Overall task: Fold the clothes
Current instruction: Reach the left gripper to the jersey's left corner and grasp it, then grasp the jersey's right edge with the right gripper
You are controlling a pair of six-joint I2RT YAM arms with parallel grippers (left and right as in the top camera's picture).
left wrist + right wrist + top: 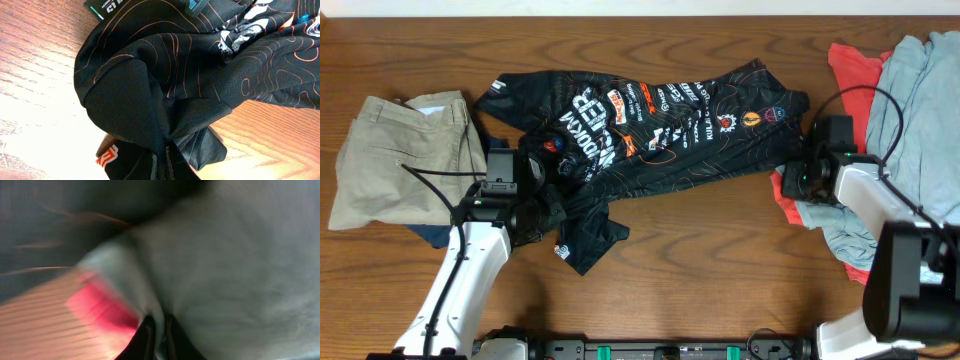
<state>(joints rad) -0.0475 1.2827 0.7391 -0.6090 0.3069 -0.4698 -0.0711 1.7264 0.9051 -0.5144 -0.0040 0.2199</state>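
the fold has hardly begun, by the look of it. the black jersey (660,130) lies crumpled and stretched across the middle of the surface (720,260), from upper left of centre to the right. one sleeve is bunched at lower left and no clean fold is made. smoothing it flat and all the folds seem left to do.

the left gripper (161,152) is clamped tight on a gathered bunch of the jersey's black fabric at its lower-left end. the right gripper (157,325) sits at the jersey's right end with its fingers nearly together. the blurred wrist view suggests they pinch the grey-blue garment (920,110) rather than the jersey.

count: one jersey, one khaki garment (400,160) at far left, one dark blue cloth (432,235) peeking from under it, one red garment (850,65) and one grey-blue garment at right, two grippers.
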